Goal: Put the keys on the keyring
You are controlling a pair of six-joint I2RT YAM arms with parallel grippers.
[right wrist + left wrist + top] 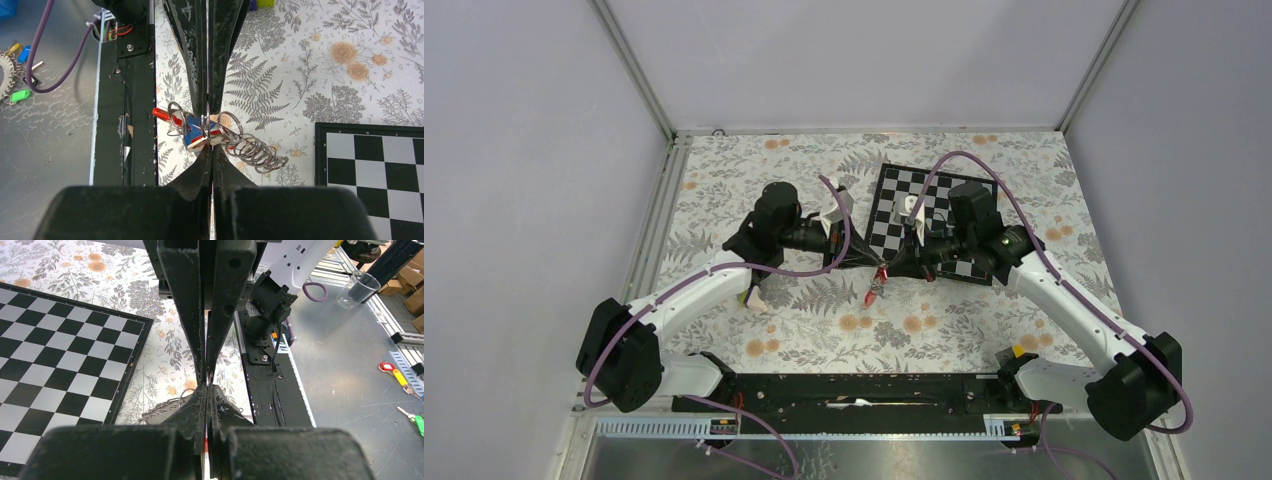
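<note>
Keys (192, 136) and keyring (227, 131) are bunched in one knot just off the chessboard's (370, 165) near-left corner, seemingly lifted clear of the tabletop (300, 60). Your left gripper (207, 112) and right gripper (210, 147) meet tip to tip right on that knot, both sets of jaws pressed together. Red and blue tags sit among the wire loops, but you can't tell whether either key is actually threaded on. Call it mid-threading by the look of it: nothing confirmed on, and the bundle not yet set down.

One camera looks down from high behind. Two wrist cameras look closely along black fingers (182, 300), sharing the black-and-white chessboard (60, 355).
</note>
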